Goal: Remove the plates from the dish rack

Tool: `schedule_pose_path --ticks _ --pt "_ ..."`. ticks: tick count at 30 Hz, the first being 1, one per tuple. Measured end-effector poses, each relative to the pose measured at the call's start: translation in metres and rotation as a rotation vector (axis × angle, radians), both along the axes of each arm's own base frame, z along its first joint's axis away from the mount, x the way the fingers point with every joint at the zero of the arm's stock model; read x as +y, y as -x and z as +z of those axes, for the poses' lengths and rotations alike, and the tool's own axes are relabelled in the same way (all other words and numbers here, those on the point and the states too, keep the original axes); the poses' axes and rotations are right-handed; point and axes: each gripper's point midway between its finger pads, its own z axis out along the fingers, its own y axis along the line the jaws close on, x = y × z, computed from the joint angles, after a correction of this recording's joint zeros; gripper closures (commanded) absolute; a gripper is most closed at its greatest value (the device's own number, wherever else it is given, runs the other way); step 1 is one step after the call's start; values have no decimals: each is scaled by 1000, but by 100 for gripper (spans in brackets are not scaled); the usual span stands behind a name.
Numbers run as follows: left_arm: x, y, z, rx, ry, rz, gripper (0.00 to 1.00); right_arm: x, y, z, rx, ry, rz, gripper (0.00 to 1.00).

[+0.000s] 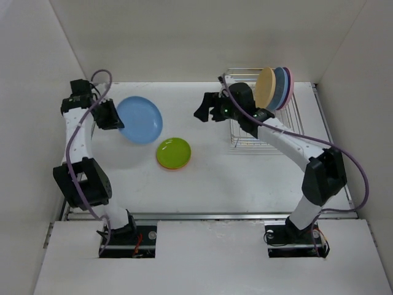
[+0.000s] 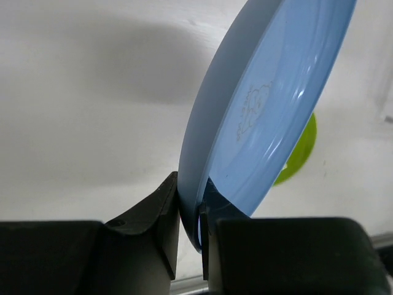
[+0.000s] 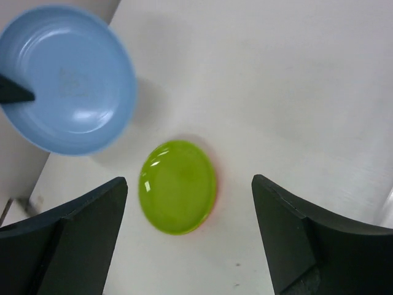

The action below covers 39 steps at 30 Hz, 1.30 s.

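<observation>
The left gripper (image 2: 190, 227) is clenched on the rim of the large round light blue plastic plate (image 2: 270, 110). One finger presses the plate's underside and the other its inner face. From that pinch the plate reaches up and away from the jaws, tilted, and hangs above the white table (image 1: 245, 178). Just past its far edge lies the small lime green plate (image 3: 177, 186), flat on the small orange plate (image 1: 175, 167).

The right gripper (image 3: 189, 227) is released, its jaws wide apart with nothing between them, and the lime green plate lies below and ahead of them. The silver wire dish rack (image 1: 245, 142) lies behind these jaws, on the wrist side. In it the round tan plate (image 1: 265, 88) stands on edge, nearest the jaws, then the darker blue plate (image 1: 281, 86) and the pink plate (image 1: 290, 86). By my judgement the right arm is the nearer one and must turn back to reach them.
</observation>
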Motion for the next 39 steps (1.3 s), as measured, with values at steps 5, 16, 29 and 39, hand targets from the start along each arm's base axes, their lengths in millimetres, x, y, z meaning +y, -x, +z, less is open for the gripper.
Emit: schedule_pose_path --ticks 5,16,29,39 --pt "56 -33 -44 79 137 226 100 -70 -27 28 -37 38 -247 9" --pt "62 -46 -148 328 335 343 81 -225 -71 50 -54 241 -795 7" --pt "73 -30 -160 373 240 400 23 -302 -170 -15 5 516 -1069 18" --pt "81 -6 -84 204 91 412 21 -315 -184 -40 33 608 -1099 85"
